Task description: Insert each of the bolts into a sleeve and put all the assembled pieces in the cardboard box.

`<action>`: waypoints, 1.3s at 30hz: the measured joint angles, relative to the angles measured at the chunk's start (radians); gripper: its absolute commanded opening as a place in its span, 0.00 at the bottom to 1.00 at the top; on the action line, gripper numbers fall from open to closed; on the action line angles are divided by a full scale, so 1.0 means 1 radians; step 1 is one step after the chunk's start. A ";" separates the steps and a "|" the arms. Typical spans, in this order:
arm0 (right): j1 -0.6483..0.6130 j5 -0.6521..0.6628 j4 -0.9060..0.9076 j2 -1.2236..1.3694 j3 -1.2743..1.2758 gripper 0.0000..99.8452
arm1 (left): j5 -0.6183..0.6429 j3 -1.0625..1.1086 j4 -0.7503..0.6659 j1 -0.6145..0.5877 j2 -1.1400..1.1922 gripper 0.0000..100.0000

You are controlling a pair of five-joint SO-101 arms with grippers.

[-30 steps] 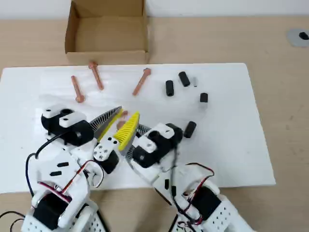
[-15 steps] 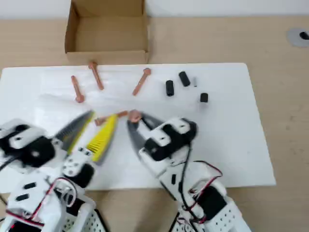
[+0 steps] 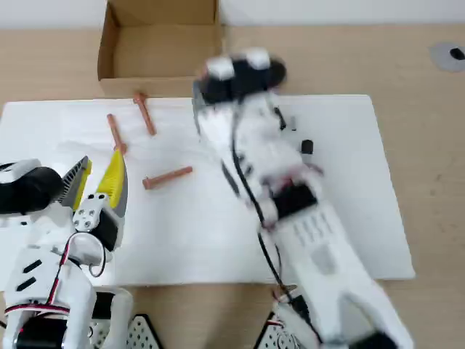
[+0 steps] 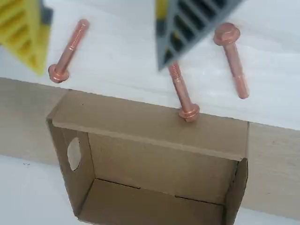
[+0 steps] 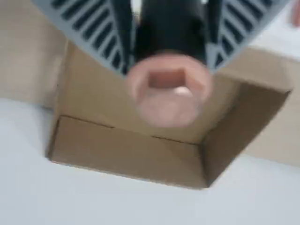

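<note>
Your right gripper [image 5: 169,65] is clenched on the sleeved bolt [image 5: 169,91] near the cardboard box [image 5: 126,154]. Centre it over the box's opening before releasing.

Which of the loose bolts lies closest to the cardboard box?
The bolt whose head lies right at the cardboard box's front wall. The bolt beside it and the crosswise bolt sit farther out on the white sheet.
</note>
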 measured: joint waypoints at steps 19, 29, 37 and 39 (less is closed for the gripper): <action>0.075 0.000 -0.002 1.152 -1.028 0.01 | 0.028 0.180 0.000 -0.002 0.003 0.16; 0.101 0.000 0.109 1.611 -1.577 0.01 | 0.028 0.181 0.000 -0.008 0.003 0.16; 0.115 0.000 0.153 1.883 -1.877 0.24 | 0.071 0.181 0.000 -0.008 0.003 0.17; 0.121 -0.002 0.183 1.906 -1.918 0.25 | 0.087 0.181 0.000 -0.008 0.003 0.17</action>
